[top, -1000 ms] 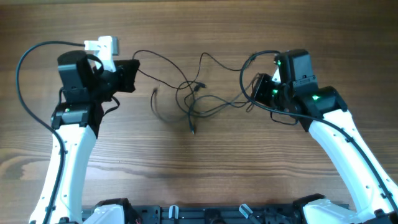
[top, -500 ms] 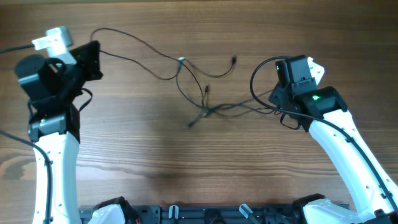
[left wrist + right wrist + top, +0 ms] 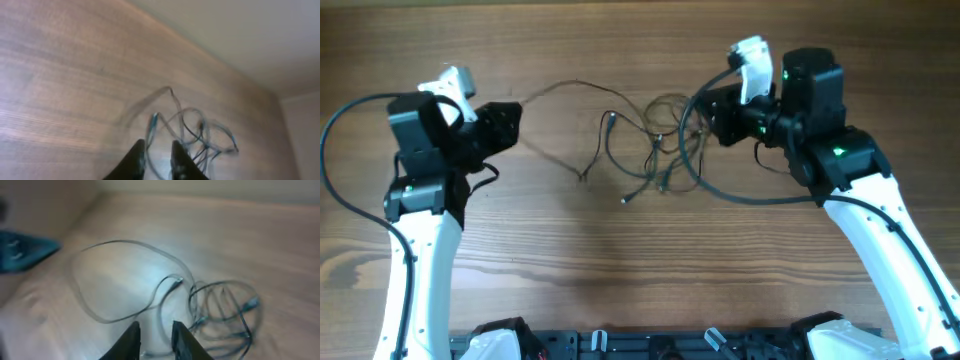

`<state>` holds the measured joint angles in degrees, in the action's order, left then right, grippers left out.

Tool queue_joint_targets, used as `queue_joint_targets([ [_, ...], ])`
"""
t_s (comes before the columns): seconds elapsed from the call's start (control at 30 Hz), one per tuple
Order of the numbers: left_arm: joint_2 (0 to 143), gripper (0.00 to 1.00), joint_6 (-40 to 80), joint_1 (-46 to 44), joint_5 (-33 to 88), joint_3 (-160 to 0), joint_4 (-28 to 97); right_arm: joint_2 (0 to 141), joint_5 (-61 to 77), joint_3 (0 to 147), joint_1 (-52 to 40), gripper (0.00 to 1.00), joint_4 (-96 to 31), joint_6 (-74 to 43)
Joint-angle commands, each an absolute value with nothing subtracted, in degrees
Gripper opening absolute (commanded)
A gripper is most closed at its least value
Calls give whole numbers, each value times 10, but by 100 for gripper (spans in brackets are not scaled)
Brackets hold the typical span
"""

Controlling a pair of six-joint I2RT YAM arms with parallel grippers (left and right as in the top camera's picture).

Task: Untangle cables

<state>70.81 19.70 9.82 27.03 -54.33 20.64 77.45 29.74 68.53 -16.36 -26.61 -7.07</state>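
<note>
The cables (image 3: pixel 654 150) lie in a loose tangle of thin black loops at the middle of the table, with a silvery plug end (image 3: pixel 610 118) at the upper left of the heap. One blurred strand (image 3: pixel 550 92) runs from the tangle towards my left gripper (image 3: pixel 517 118), just left of the heap. My right gripper (image 3: pixel 705 108) is just right of it. In the left wrist view the gripper (image 3: pixel 156 157) shows a narrow gap, with the cables (image 3: pixel 195 135) just ahead. In the right wrist view the gripper (image 3: pixel 156 337) is also slightly open, with a strand of the cables (image 3: pixel 220 310) passing behind the gap.
A thicker black arm cable (image 3: pixel 692 165) loops from the right arm across the table beside the tangle. Another arm cable (image 3: pixel 340 160) arcs left of the left arm. The wooden table (image 3: pixel 640 270) extends towards the front, where dark hardware (image 3: pixel 650 345) lines the near edge.
Both arms have swung inward towards the middle. The cables, stretched out between them half a second ago, have gone slack into a heap. Both grippers' jaws have parted slightly.
</note>
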Motion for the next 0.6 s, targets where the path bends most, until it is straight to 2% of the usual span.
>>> queue_joint_targets([
  [0.0,703,36,182,79,229,-542,210,766,304,694,-164,25,-336,-40],
  [0.07,703,46,182,67,229,-542,208,766,193,694,-164,25,-382,-79],
  [0.1,703,54,182,59,229,-542,208,767,128,692,-164,25,-404,-99],
  [0.13,704,57,182,47,229,-542,208,767,89,689,-164,27,-415,-111],
  [0.23,718,61,182,8,228,-542,208,767,68,678,-164,31,-422,-113],
  [0.37,761,61,182,-37,228,-542,213,788,109,677,-164,34,-404,-52],
  [0.57,825,63,182,-106,228,-542,214,897,164,677,-164,48,-339,89],
])
